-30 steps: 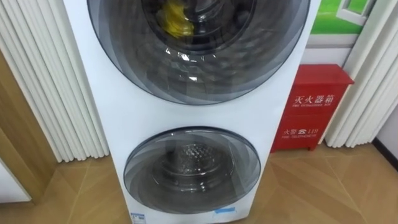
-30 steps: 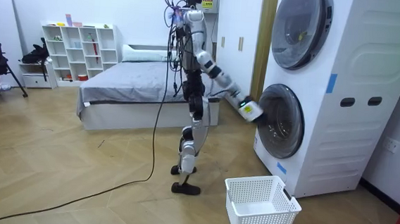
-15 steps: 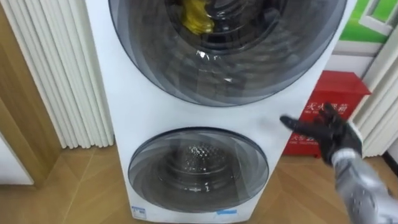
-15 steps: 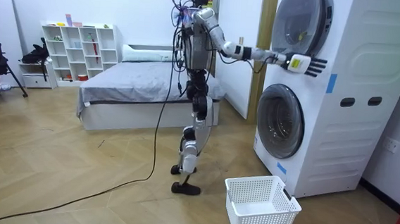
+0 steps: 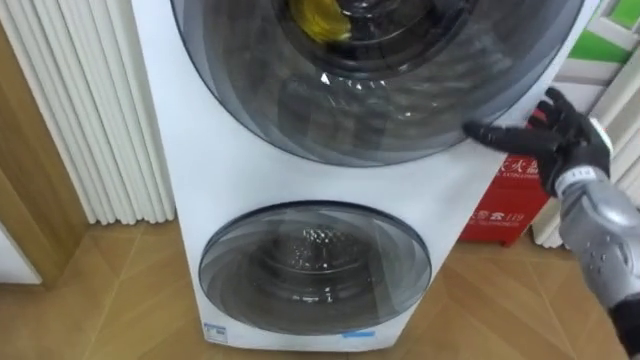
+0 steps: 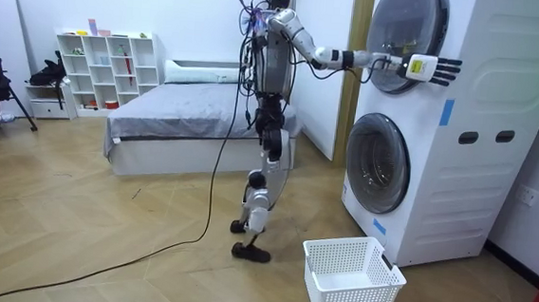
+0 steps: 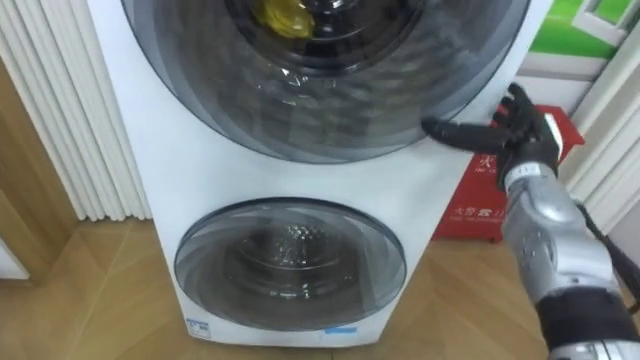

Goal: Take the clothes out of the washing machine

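The right hand, fingers spread and empty, is at the right rim of the closed upper door. The yellow garment sits behind it in the drum; probably soft, light, floppy, so pinch any bunched fold.

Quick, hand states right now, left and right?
Left hand: cannot be told.
Right hand: open, holding nothing, at the upper door's right edge.

Silver right arm was stretched straight out at shoulder height, black right hand raised with fingers spread straight.
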`<state>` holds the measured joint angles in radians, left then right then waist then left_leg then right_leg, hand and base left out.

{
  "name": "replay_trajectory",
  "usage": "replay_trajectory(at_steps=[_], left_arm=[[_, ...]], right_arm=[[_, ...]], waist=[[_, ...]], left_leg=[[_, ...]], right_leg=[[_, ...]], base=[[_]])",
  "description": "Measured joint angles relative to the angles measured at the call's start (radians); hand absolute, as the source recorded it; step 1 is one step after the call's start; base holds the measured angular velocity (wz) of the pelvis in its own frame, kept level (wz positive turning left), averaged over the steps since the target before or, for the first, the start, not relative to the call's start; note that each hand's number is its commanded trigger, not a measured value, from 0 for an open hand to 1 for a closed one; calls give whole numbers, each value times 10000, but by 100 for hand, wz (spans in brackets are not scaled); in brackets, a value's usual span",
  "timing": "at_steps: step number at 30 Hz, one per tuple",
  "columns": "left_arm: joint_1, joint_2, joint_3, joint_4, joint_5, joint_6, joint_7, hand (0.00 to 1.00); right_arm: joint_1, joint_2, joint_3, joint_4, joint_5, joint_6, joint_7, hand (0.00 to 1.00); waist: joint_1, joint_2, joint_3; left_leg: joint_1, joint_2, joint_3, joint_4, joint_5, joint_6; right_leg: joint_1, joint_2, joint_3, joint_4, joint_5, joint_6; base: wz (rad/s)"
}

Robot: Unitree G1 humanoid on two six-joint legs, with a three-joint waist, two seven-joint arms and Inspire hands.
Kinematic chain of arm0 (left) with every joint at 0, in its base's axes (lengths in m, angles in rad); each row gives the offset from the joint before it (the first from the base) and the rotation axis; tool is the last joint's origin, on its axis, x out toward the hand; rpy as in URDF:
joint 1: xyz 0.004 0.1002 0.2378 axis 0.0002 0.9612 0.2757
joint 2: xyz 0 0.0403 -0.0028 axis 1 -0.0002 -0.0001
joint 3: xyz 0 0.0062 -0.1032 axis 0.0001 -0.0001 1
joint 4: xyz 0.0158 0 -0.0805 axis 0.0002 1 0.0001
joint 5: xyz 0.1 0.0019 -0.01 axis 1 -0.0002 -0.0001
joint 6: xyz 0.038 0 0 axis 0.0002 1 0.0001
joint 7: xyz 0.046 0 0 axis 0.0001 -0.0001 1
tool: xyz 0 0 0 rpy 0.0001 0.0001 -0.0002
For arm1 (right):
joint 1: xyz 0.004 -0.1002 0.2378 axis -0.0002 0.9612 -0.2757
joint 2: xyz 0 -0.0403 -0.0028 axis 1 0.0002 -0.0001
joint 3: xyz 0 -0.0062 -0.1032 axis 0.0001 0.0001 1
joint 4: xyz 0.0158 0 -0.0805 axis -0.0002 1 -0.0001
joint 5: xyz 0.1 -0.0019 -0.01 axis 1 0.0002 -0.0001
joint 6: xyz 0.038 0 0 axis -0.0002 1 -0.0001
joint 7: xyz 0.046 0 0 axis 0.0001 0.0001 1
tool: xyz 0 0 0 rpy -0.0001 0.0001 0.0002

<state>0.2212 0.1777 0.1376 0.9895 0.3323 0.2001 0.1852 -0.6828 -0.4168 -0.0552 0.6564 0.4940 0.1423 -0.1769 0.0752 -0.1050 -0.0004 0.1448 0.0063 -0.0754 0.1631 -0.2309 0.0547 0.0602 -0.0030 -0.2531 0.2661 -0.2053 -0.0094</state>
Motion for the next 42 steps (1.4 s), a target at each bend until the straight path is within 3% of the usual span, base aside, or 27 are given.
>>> replay_trajectory(at_steps=[1,2,3,4,5,6,7,11,14,21,29,36,42], left_arm=[[36,110,84,-31,168,-16,-4,0],[44,140,232,-23,346,-16,-7,0],[95,58,572,63,780,-18,1,0],[34,-60,640,154,952,59,16,0],[-19,-63,592,138,937,56,16,0],[-153,-35,436,118,937,33,18,0],[-201,-61,243,77,938,6,19,0],[-190,-74,143,25,933,294,19,0],[-204,-30,140,-1,929,351,19,0],[-354,-8,-233,0,921,312,47,0],[-344,-25,-466,0,918,220,97,0],[-369,-22,-853,74,509,365,441,0],[-444,-50,-1027,101,-153,425,475,0]], right_arm=[[-73,7,146,-11,-185,57,72,0],[-193,9,286,-87,-251,107,76,0],[-540,-30,575,-393,-351,282,70,0],[-567,-141,852,-577,-607,319,17,0],[-567,-169,958,-580,-743,330,-42,0],[-568,-190,1082,-563,-916,507,-291,0],[-621,-279,1078,-561,-968,738,-350,0],[-722,-285,1018,-705,-1079,816,-551,0],[-728,-288,961,-1125,-1065,820,-713,0],[-719,-279,1009,-2477,-1072,820,-836,0],[-714,-168,1144,-2580,-1163,815,-1123,0],[43,793,1128,-3677,-2612,724,-1440,0],[944,1115,1011,-4569,-2711,673,-1489,0]], waist=[[78,-7,5],[111,-83,-26],[107,-162,-26],[-96,-41,-59],[-126,-60,-49],[-183,-194,9],[-139,-187,-7],[-20,-238,-36],[6,-201,-38],[-2,-40,-73],[64,-48,-66],[97,-56,-56],[100,-34,-44]], left_leg=[[2,147,-580,-7,-7,-12],[-41,204,-644,17,-37,-61],[-111,227,-616,77,-226,-368],[-82,430,-370,73,-370,-852],[-55,513,-46,5,-296,-980],[-162,613,286,-208,-187,-1018],[-378,755,549,-315,153,-850],[-454,539,688,-97,143,-673],[-465,384,726,-126,156,-646],[-435,419,730,-103,179,-686],[-288,434,1046,-103,184,-687],[-105,476,1301,-127,184,-688],[-141,482,1294,-141,181,-691]], right_leg=[[-434,457,260,-574,-53,-363],[-641,645,431,-1355,236,-654],[-1052,685,257,-1714,1774,-1002],[-1008,721,-6,-1316,1795,-962],[-943,686,12,-1253,1795,-962],[-773,563,121,-1267,1776,-931],[-778,542,70,-1204,1652,-764],[-798,403,79,-1152,1476,-710],[-795,324,103,-1125,1352,-740],[-759,372,76,-1101,1329,-791],[-706,389,178,-1103,1306,-790],[-537,420,239,-1137,1258,-795],[-537,411,164,-1144,1229,-779]], base=[[-54],[-62],[-16],[10],[52],[34],[10],[-6],[0],[0],[-5],[-1],[3]])
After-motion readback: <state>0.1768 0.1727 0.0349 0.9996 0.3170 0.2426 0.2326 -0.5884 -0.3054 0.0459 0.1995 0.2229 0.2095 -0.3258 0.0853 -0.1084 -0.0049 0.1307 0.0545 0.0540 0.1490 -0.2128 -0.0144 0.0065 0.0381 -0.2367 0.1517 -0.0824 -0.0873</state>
